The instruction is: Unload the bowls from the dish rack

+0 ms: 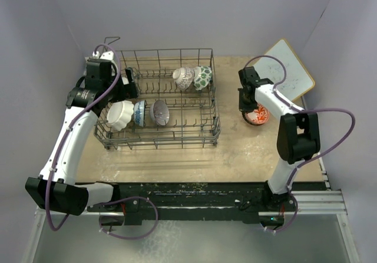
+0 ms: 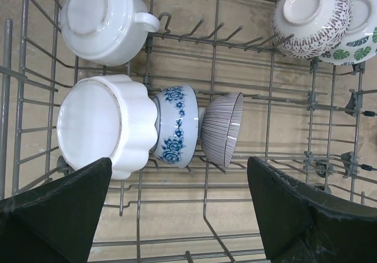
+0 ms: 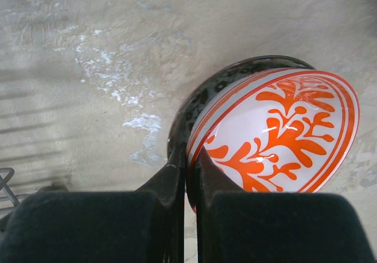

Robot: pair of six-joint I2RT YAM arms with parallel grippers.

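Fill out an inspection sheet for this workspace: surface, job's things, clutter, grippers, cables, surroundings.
Surface: tan table, scuffed with white patches.
Job's things: rack holds scalloped bowl, blue bowl, striped bowl, brown-patterned bowl, leaf bowl; orange bowl tilted over a dark bowl outside it.
Clutter: cup in the rack; board at far right.
Grippers: left gripper open above the rack; right gripper shut on orange bowl's rim.
Cables: purple cables loop off both arms.
Surroundings: plain pale walls.
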